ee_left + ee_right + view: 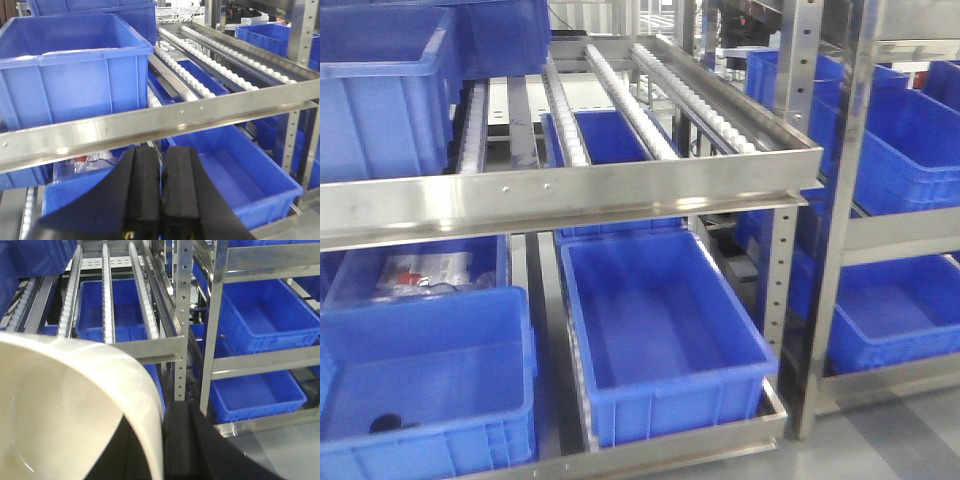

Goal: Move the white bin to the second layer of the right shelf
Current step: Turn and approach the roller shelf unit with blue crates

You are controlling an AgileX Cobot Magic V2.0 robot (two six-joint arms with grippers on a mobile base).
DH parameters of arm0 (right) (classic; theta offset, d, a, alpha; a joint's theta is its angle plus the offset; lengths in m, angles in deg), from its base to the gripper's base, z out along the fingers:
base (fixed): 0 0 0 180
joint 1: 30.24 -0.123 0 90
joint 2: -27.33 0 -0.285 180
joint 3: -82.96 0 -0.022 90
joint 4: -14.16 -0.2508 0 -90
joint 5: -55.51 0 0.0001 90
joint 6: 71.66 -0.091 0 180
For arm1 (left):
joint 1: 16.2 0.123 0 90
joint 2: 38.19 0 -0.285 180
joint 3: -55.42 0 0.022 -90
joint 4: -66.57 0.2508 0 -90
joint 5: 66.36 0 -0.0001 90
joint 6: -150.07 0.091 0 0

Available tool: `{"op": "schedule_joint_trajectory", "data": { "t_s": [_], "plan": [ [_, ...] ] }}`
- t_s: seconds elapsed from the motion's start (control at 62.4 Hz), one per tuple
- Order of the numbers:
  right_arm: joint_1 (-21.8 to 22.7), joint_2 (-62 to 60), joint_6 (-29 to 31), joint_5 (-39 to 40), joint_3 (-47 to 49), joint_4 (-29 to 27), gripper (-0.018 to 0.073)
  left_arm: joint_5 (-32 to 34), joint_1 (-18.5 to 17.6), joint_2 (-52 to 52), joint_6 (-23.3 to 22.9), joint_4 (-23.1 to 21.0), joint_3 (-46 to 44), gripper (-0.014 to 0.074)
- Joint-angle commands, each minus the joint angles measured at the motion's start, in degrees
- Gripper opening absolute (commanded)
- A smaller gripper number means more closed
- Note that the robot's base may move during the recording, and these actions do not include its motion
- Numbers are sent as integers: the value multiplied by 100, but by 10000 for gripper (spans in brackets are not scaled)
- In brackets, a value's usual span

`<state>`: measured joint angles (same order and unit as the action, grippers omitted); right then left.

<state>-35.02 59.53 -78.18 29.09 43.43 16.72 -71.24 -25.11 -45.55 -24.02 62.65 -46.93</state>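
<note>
Now 1 white bin (75,390), wall tight in the right claw (156,450); left claw (161,195) (2 black pads (142,190)) flush together.

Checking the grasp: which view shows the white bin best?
The right wrist view: the white bin fills its lower left, rim and inside visible, right gripper on its wall. The front and left wrist views show none of it.

Open blue crate (660,330) low, centre; second crate (420,400) beside it; side rack (900,232) stacked with more crates; grey floor (910,430).
</note>
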Motion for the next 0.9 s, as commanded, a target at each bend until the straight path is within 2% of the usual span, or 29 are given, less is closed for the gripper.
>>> {"op": "schedule_joint_trajectory", "data": {
  "t_s": [0.0,0.882],
  "plan": [
    [27,45,-5,646,191,-7,56,488,-41,80,-20,-31,211,85],
    [27,45,-5,646,191,-7,56,488,-41,80,-20,-31,211,85]
  ]
}}
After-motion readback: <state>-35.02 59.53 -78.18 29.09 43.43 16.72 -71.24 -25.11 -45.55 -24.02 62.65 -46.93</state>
